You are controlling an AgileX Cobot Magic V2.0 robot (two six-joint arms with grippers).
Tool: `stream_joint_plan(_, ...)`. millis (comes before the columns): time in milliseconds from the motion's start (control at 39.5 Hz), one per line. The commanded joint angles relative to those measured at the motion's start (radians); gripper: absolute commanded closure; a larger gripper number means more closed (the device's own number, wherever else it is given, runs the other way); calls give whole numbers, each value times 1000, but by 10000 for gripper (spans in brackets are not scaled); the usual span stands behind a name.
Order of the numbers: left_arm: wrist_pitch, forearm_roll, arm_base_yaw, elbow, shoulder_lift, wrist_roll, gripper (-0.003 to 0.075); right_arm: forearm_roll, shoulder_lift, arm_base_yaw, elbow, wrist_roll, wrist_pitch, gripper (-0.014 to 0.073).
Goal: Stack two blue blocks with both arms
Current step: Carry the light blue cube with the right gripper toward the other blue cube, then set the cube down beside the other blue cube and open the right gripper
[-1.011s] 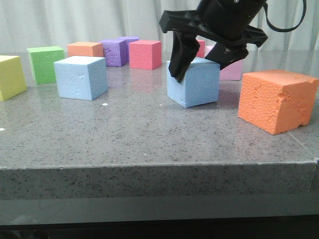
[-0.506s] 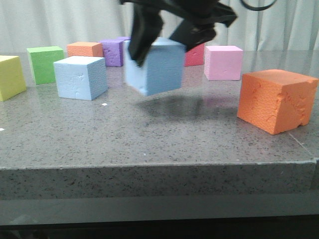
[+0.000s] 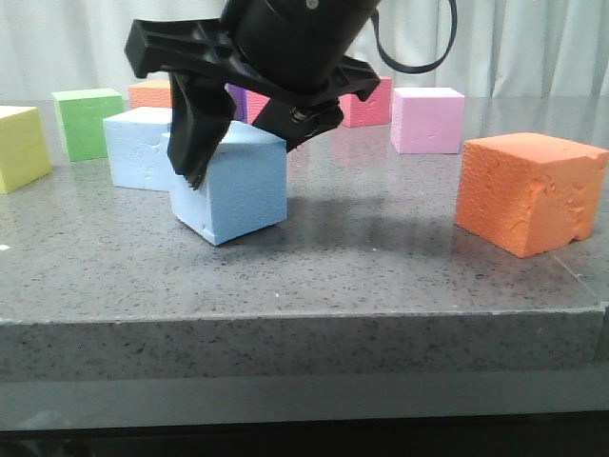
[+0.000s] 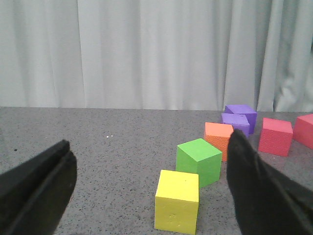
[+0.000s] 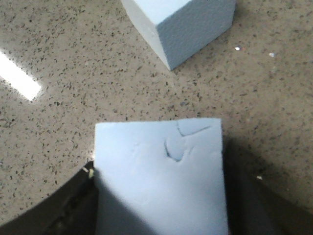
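Item: carry step. My right gripper [image 3: 243,143] is clamped on the light blue foam cube with a dented top [image 3: 231,181], low over the grey stone table [image 3: 381,257], just in front of the second light blue foam cube [image 3: 138,143]. My left gripper [image 4: 146,186] is spread, grasping nothing. Next move, I judge: open the right gripper, leave the cube on the table beside the second cube. Containers: none visible.

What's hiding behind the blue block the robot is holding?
Behind the held blue block sits the other blue block, partly covered by it and the right gripper. Farther back, the orange block peeks out.
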Motion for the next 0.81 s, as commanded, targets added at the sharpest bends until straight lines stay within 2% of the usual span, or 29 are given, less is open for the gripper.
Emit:
stream_joint_plan(0, -87, -2, 1, -31, 13, -6, 121, 5, -49, 0, -34, -12, -21, 120)
stream_joint_plan(101, -87, -2, 1, -31, 13, -6, 121, 4, -49, 0, -34, -12, -2, 23)
stream_joint_plan(228, -87, -2, 1, -31, 13, -6, 121, 3, -52, 0, -39, -12, -12, -58)
stream_joint_plan(556, -87, -2, 1, -31, 13, -6, 121, 2, -140, 0, -115, -12, 3, -59)
stream_joint_plan(632, -87, -2, 1, -31, 13, -6, 121, 2, -152, -2, -118, -12, 0, -4)
stream_joint_plan(784, -87, -2, 1, -31, 13, -6, 121, 2, -182, -25, -118, -7, -13, 297)
